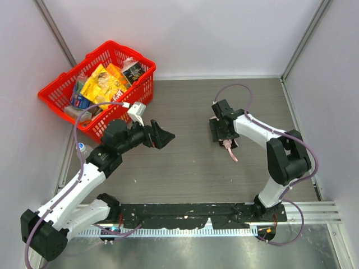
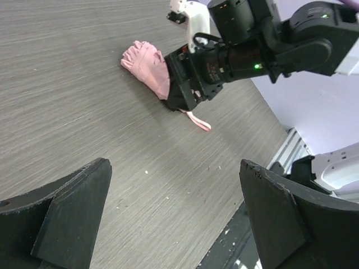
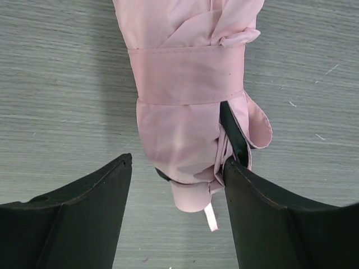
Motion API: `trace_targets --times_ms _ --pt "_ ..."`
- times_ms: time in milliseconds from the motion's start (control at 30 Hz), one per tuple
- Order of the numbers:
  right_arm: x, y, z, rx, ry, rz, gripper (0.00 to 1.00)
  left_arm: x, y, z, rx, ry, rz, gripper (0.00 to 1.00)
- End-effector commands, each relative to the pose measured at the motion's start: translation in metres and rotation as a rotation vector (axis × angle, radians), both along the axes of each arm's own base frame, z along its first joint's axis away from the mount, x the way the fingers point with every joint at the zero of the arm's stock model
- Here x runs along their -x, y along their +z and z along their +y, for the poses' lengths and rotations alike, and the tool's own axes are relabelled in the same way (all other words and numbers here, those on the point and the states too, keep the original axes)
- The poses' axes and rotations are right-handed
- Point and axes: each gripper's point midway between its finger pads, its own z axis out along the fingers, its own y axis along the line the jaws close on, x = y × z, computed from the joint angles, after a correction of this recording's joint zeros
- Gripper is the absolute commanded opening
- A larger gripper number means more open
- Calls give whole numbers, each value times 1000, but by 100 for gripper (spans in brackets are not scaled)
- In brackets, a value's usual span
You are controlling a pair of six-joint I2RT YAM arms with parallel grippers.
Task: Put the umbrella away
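Jaws of our left gripper [image 1: 161,134] hang wide apart above the table [image 1: 190,168], holding nothing. Farther out, our right gripper [image 3: 176,162] stands parted astride the handle end of the umbrella [image 3: 188,73], one finger against it, the other clear; it lies folded flat on the table.

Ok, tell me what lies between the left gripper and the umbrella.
Nothing but bare table: the left wrist view shows the open left gripper facing the umbrella across plain wood-grain surface. The top view agrees.
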Motion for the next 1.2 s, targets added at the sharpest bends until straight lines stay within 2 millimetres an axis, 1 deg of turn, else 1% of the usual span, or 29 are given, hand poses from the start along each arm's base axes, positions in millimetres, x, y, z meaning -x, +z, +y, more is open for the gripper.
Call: trace_targets --times_ms 0,133,200,233,267,300,333,367,400,433,467,500,533,567,633,733,767,800,833,867,900,933,967,1000,1033,1067,1100,1133,1167 --pt "-13 3 0 11 25 -79 71 5 19 -12 76 -48 -33 100" --pt "-21 -16 -11 102 20 -63 69 10 18 -11 77 -65 -25 100" --pt "-29 -20 -13 143 36 -71 66 12 18 -12 79 -71 -23 100" --pt "-34 -18 -13 163 55 -83 64 13 18 -13 85 -78 -17 100" --pt "-39 -21 -8 167 83 -96 59 13 19 -14 88 -83 -14 100" --pt "-43 -22 -7 183 114 -106 58 15 21 -15 94 -96 -13 100" --pt "-48 -25 -2 183 134 -117 54 16 24 -16 100 -101 -17 100" --pt "-50 -27 1 187 173 -111 52 17 25 -16 101 -102 -18 100" --pt "-57 -28 6 185 191 -126 49 17 28 -15 101 -101 -25 100" --pt "-60 -30 9 184 204 -126 47 17 31 -14 97 -98 -35 100" --pt "-68 -31 12 181 213 -137 44 18 30 -11 85 -92 -30 100" --pt "-70 -31 17 169 226 -139 43 18 30 -10 74 -87 -36 100" --pt "-80 -29 25 155 246 -155 41 19 31 -8 67 -84 -42 100" --pt "-84 -29 29 150 255 -160 41 19 29 -7 57 -79 -42 100" --pt "-102 -22 46 124 300 -213 41 19 29 -4 44 -73 -48 100" --pt "-117 -18 80 97 472 -256 41 20 31 -3 37 -70 -54 100" --pt "-117 -24 88 104 521 -251 42 21 32 -2 36 -70 -57 100" --pt "-122 -19 99 110 603 -269 42 22 34 -2 40 -68 -61 100" --pt "-120 -22 110 119 653 -269 43 22 34 0 37 -64 -65 100" --pt "-125 -19 117 138 714 -284 44 22 36 2 37 -51 -74 100" --pt "-121 -27 127 146 758 -268 46 21 37 6 31 -29 -80 100" --pt "-127 -19 135 158 793 -294 47 19 36 11 18 0 -79 100" --pt "-125 -26 143 167 821 -282 49 17 38 18 8 40 -85 99" --pt "-132 -17 151 165 819 -311 52 15 40 24 1 77 -96 100" --pt "-134 -15 158 151 788 -323 59 13 41 30 -5 111 -108 100" --pt "-146 0 161 159 738 -366 61 11 45 36 -5 144 -126 100" --pt "-148 3 160 137 679 -363 65 10 47 40 -6 168 -135 100" --pt "-156 19 157 154 628 -397 66 10 51 44 -5 188 -147 100" --pt "-157 35 154 142 559 -425 68 11 55 47 -2 195 -160 100"
